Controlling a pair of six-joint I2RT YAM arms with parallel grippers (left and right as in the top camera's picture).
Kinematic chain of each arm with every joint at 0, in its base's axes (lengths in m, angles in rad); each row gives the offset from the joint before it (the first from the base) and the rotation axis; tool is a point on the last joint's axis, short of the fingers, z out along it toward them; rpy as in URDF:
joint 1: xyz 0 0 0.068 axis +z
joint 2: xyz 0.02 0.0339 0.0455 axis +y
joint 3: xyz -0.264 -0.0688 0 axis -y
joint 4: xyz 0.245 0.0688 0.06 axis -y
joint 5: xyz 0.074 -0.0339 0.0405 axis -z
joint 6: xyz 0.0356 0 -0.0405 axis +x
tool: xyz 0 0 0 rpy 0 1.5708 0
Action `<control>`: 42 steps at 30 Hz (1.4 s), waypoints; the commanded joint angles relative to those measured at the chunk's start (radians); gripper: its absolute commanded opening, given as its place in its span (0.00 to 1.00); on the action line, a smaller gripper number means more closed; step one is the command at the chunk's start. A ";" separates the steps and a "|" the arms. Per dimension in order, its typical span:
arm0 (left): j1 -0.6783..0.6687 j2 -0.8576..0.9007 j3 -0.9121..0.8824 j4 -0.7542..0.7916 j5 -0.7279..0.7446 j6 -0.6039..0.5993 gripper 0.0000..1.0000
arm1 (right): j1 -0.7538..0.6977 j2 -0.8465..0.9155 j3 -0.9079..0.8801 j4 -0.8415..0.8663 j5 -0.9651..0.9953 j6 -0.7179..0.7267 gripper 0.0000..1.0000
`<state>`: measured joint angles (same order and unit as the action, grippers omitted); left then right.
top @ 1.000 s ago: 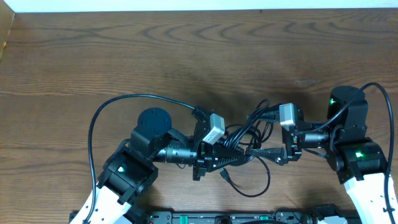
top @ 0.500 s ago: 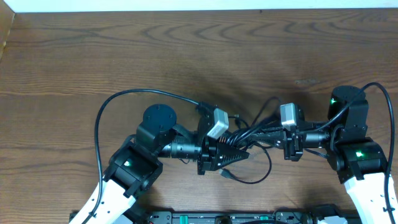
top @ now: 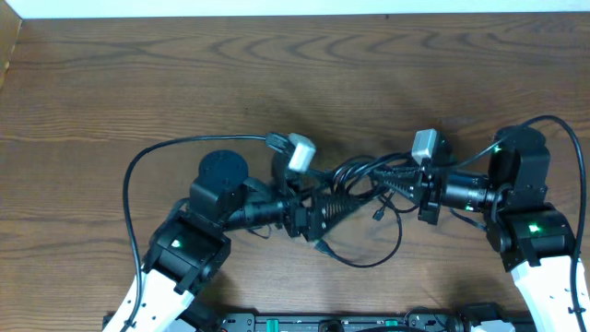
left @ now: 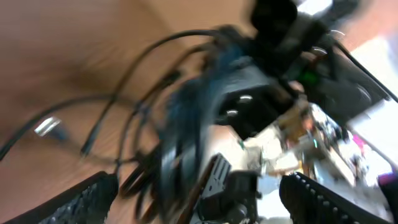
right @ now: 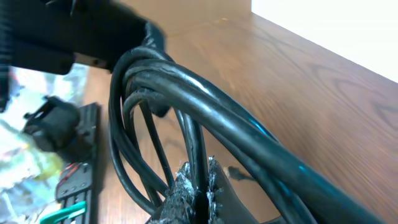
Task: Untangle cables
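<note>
- Clearly, the right claw [right: 196, 186] is clenched on the cables [top: 355, 175] above the wooden worktop [top: 184, 83].
- The left claw [left: 199, 183] is spread wide, released, beside the tangle.

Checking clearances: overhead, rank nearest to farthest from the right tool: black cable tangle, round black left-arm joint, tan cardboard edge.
1. Black cable tangle, centre, gripped by the right tool.
2. Round black left-arm joint, left.
3. Tan cardboard edge, upper-left corner.

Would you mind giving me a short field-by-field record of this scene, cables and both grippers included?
table: brown wood
cables: black tangle held up above the table, one loop trailing toward the near edge
left gripper: open, fingers wide apart, facing the tangle
right gripper: shut on one strand of the cables
</note>
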<state>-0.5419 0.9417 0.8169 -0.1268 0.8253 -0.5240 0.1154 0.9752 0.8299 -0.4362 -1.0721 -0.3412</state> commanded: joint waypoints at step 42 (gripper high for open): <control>-0.074 0.027 0.031 0.041 -0.169 -0.314 0.98 | -0.009 -0.003 0.008 0.096 0.093 0.198 0.01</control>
<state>-0.6117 0.9604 0.8177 -0.1032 0.6739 -0.8085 0.1085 0.9752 0.8295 -0.3466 -0.9352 -0.1600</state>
